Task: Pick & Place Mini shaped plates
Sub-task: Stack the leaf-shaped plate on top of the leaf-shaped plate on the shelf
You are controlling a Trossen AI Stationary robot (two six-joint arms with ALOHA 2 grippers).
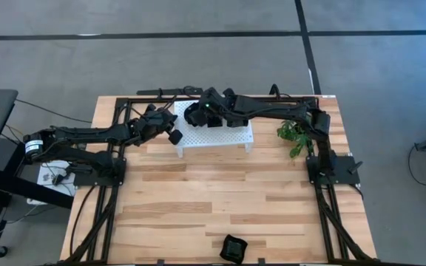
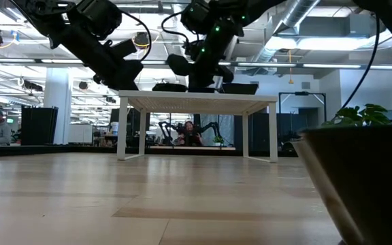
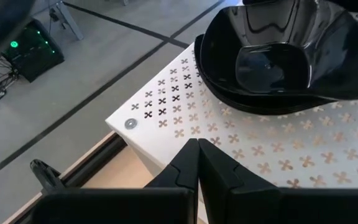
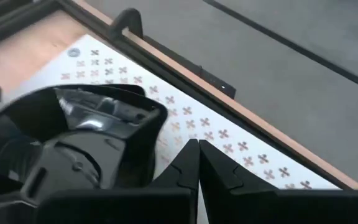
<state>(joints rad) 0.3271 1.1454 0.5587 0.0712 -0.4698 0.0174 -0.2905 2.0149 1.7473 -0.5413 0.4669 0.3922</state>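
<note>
A stack of glossy black mini shaped plates point(image 3: 284, 56) sits on the far left part of the white perforated rack point(image 1: 224, 137). Another black plate point(image 1: 234, 247) lies alone on the table by its near edge. My left gripper point(image 3: 197, 163) is shut and hovers over the rack's left corner, short of the stack. Over the rack's far side my right gripper point(image 4: 197, 158) is shut, close beside the stack's rim point(image 4: 157, 124). My right gripper's shut fingers point(image 4: 185, 165) slant down beside the top plate's rim. Whether they touch it cannot be told from these views.
A small green plant point(image 1: 294, 137) stands right of the rack, near the right arm. Black frame rails point(image 1: 120, 118) run along the table's left, far and right sides. Bare wooden tabletop point(image 1: 213, 199) spreads between the rack and the near edge.
</note>
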